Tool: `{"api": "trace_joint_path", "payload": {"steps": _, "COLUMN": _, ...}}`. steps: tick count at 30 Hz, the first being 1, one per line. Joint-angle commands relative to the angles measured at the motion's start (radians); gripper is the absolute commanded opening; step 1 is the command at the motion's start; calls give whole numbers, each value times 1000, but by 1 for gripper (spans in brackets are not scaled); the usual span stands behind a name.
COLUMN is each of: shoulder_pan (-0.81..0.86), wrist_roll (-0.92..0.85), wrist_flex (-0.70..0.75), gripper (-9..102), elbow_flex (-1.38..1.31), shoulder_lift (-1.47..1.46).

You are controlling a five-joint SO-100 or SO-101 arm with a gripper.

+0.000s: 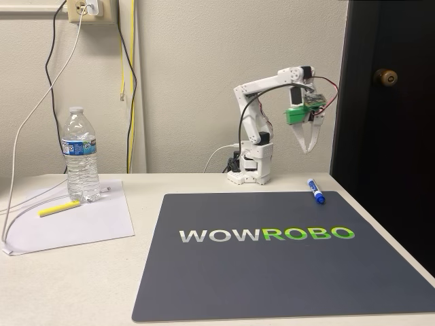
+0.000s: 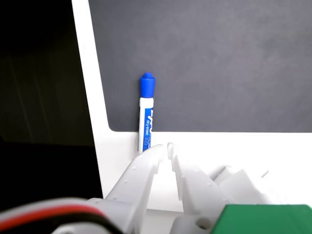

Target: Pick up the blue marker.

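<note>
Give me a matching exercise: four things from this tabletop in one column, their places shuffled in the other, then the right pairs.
Things:
1. blue marker
2. yellow highlighter
3. water bottle
4. gripper

Places:
A. standing upright on the white paper
B. raised in the air above the table
C. lying at the far right corner of the dark mat
D. lying flat on the white paper

Pairs: 1-C, 2-D, 3-A, 4-B

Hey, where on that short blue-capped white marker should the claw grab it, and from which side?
Grip the white barrel just behind the blue cap of the blue-capped white dry-erase marker, coming straight down from above. It lies flat near the corner of the dark grey mat, with its long sides and ends free; the claw, fingers nearly together, likely needs opening to straddle the barrel.
</note>
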Motion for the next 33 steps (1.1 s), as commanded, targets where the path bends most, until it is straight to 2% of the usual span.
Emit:
{"api": "trace_joint_path", "payload": {"steps": 1, "shoulder_pan": -49, "wrist_roll": 21, "wrist_flex": 6, "gripper": 0, "elbow_flex": -14, "shoulder_lift": 2}}
{"api": "trace_joint_path", "payload": {"steps": 11, "shoulder_pan": -123, "wrist_roll": 117, "wrist_flex": -61, "gripper": 3, "elbow_flex": 71, "shoulder_lift": 8}}
{"api": "trace_joint_path", "payload": {"steps": 15, "shoulder_pan": -135, "wrist_roll": 132, "wrist_flex": -120, "gripper": 14, "elbow_flex": 178, "shoulder_lift": 37}}
{"api": "trace_joint_path", "payload": {"steps": 22, "shoulder_pan": -135, "wrist_roll": 127, "wrist_flex": -181, "gripper": 21, "elbow_flex": 281, "shoulder_lift": 64}}
{"api": "trace_joint_path", "payload": {"steps": 27, "shoulder_pan": -129, "wrist_roll": 120, "wrist_flex": -221, "gripper": 23, "elbow_flex": 327, "shoulder_lift": 64}}
{"api": "trace_joint_path", "payload": {"steps": 33, "shoulder_pan": -110, "wrist_roll": 110, "wrist_flex": -333, "gripper": 25, "elbow_flex": 426, "shoulder_lift": 67}}
